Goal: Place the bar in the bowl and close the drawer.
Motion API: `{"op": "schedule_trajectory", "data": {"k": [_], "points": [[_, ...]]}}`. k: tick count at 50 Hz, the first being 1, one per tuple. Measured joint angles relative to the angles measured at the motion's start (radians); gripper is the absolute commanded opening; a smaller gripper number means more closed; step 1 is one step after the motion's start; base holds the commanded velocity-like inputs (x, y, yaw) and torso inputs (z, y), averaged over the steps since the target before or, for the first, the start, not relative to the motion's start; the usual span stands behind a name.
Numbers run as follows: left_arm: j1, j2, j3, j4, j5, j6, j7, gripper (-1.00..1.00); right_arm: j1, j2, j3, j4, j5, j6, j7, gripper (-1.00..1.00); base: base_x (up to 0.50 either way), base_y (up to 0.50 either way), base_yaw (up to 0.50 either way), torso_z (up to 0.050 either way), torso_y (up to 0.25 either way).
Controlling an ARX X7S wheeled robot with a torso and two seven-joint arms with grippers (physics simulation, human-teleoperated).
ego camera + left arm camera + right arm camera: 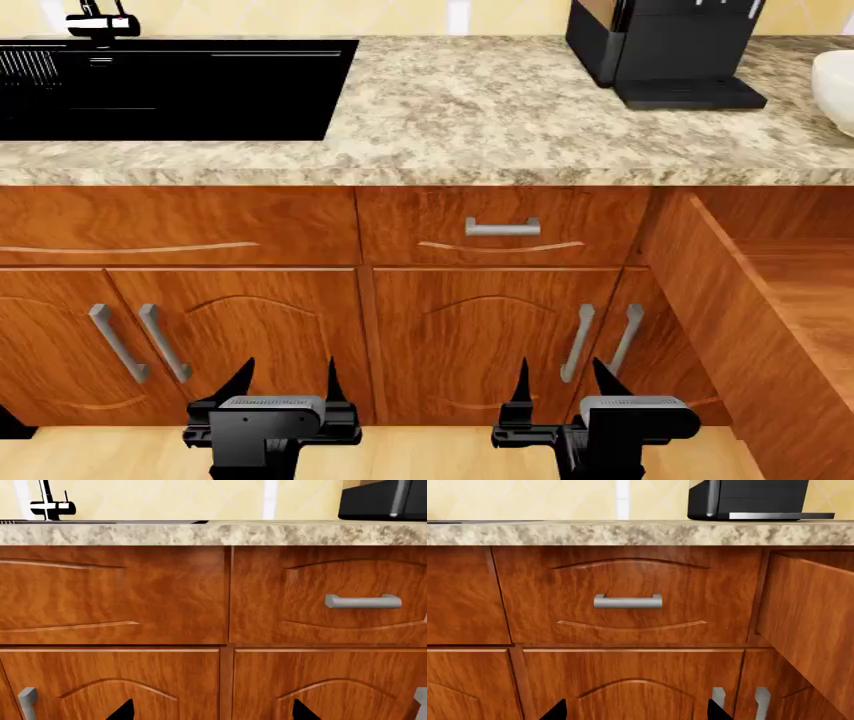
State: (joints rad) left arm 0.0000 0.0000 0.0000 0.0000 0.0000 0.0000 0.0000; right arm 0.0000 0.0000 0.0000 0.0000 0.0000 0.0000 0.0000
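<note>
Nearest the head camera, both pincers hang low before the cabinet doors: the left pincer (283, 385) with its dark fingers spread apart and holding nothing, and the right pincer (558, 383) likewise parted and empty. In each wrist view only the two black fingertips show.

No brand, label or legible writing appears anywhere.

From the left along the worktop (481, 120): a black sink (174, 90) with a tap (100, 22) cut off at the top edge, then a black coffee machine (667, 50) whose upper part is out of view, then the bowl (838, 85), only a white sliver at the right edge. Below, a closed small drawer front (503, 228) carries a short silver handle. The drawer (747, 310) stands pulled out at the right, its side wall and part of its floor visible, the rest cropped. The bar cannot be seen in any view.
</note>
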Motion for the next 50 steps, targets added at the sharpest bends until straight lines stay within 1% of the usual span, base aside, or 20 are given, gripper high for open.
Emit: {"op": "schedule_trajectory", "data": {"k": [8, 36, 50], "points": [[-0.005, -0.015, 0.018, -0.004, -0.012, -0.002, -0.018, 1.00, 0.001, 0.015, -0.019, 0.007, 0.012, -0.007, 0.019, 1.00, 0.00, 0.00, 0.00, 0.003, 0.000], [-0.003, -0.068, 0.069, 0.036, -0.054, 0.004, -0.095, 1.00, -0.018, 0.069, -0.082, -0.026, 0.042, -0.046, 0.097, 1.00, 0.00, 0.00, 0.00, 0.050, 0.007], [0.039, -0.096, 0.111, 0.104, -0.074, 0.014, -0.089, 1.00, -0.023, 0.084, -0.137, -0.016, 0.030, -0.054, 0.107, 1.00, 0.00, 0.00, 0.00, 0.050, 0.007]]}}
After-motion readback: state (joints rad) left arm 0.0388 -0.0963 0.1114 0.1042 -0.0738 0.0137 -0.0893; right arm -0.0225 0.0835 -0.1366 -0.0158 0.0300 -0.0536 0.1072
